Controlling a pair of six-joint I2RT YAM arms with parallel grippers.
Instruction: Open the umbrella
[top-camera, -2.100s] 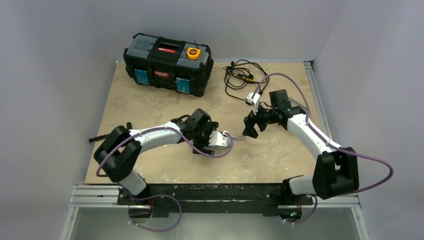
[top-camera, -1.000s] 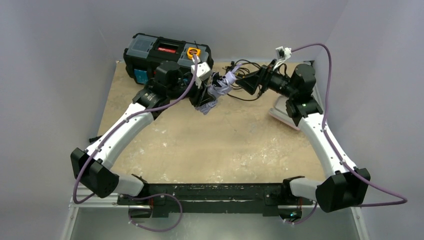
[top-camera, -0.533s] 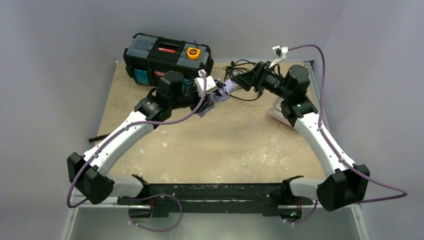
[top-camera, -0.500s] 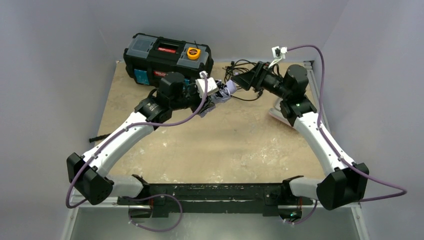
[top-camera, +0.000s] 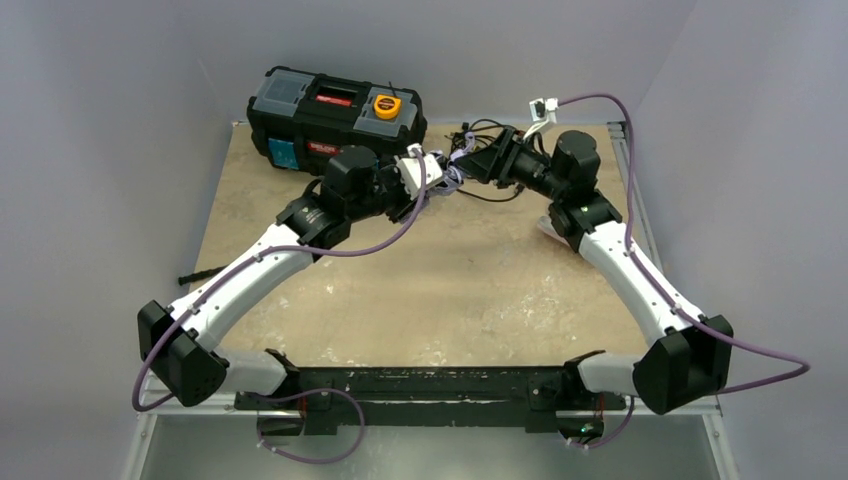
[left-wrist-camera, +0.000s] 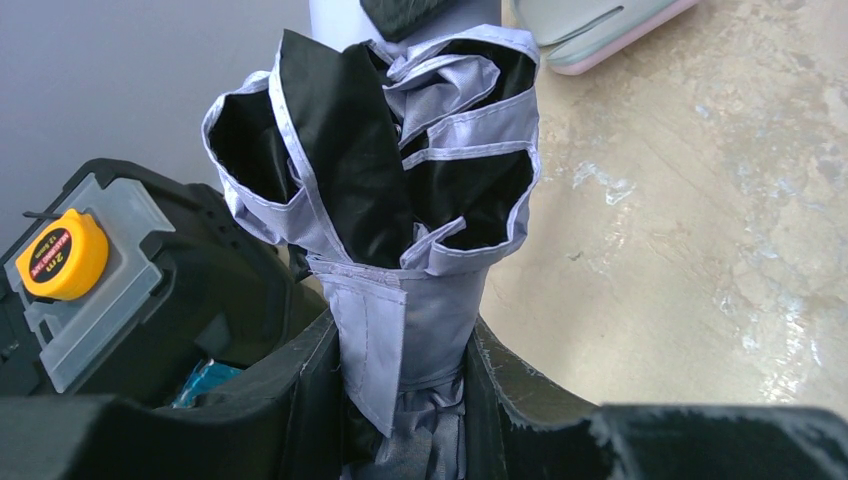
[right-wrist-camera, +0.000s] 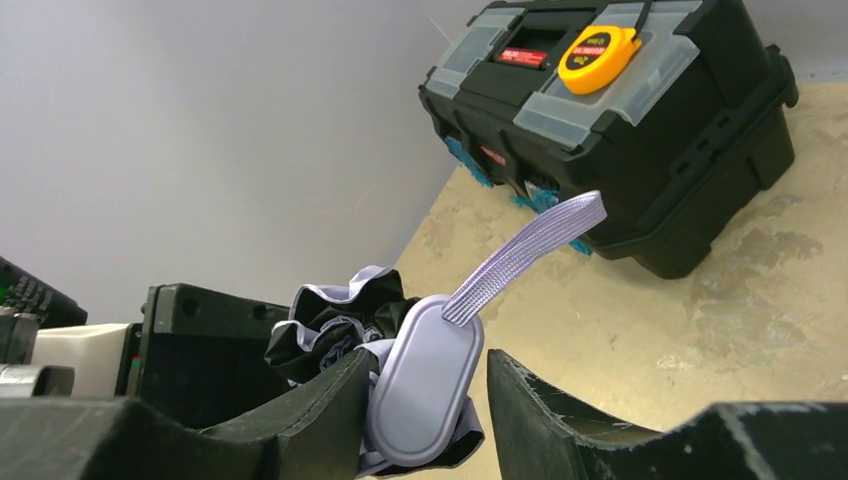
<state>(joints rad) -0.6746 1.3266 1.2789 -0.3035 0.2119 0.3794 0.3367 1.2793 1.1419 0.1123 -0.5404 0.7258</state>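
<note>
The umbrella (top-camera: 451, 177) is folded, a crumpled lilac canopy (left-wrist-camera: 400, 170) with black lining, held in the air near the back of the table. My left gripper (left-wrist-camera: 403, 335) is shut on the bunched canopy near its lower end. In the top view the left gripper (top-camera: 433, 180) sits just left of the umbrella and the right gripper (top-camera: 474, 166) just right of it. The pale oval handle (right-wrist-camera: 425, 395) with its lilac loop (right-wrist-camera: 525, 255) lies between the jaws of my right gripper (right-wrist-camera: 430, 365). The left finger touches it; a narrow gap shows at the right finger.
A black toolbox (top-camera: 335, 125) with a yellow tape measure (top-camera: 386, 105) on its lid stands at the back left. Tangled black cables (top-camera: 490, 135) lie behind the grippers. A pale pinkish case (top-camera: 552, 228) rests under the right arm. A thin black tool (top-camera: 200, 273) lies at the left edge.
The left gripper has lifted the umbrella higher. The right gripper has moved in over the handle and its jaws have narrowed around it.
</note>
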